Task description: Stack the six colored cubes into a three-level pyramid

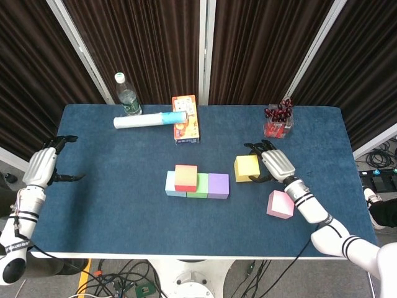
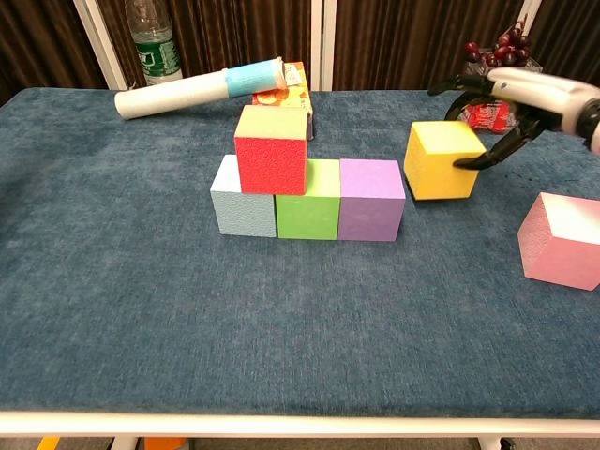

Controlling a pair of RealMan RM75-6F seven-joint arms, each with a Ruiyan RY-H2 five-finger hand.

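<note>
Light blue (image 2: 240,202), green (image 2: 307,202) and purple (image 2: 372,199) cubes form a row mid-table. A red cube (image 2: 272,150) with a yellow top sits on the blue and green ones. Right of the row a yellow cube (image 1: 247,167) stands flat on the cloth. My right hand (image 1: 276,164) wraps it, fingers behind it and thumb on its front side. A pink cube (image 1: 280,204) lies near the front right. My left hand (image 1: 42,166) hovers at the table's left edge, fingers apart, holding nothing.
Along the back stand a water bottle (image 1: 127,96), a lying paper roll (image 1: 149,120), an orange box (image 1: 186,119) and a clear tub of cherries (image 1: 277,121) just behind my right hand. The blue table cloth (image 1: 111,205) spreads wide at front left.
</note>
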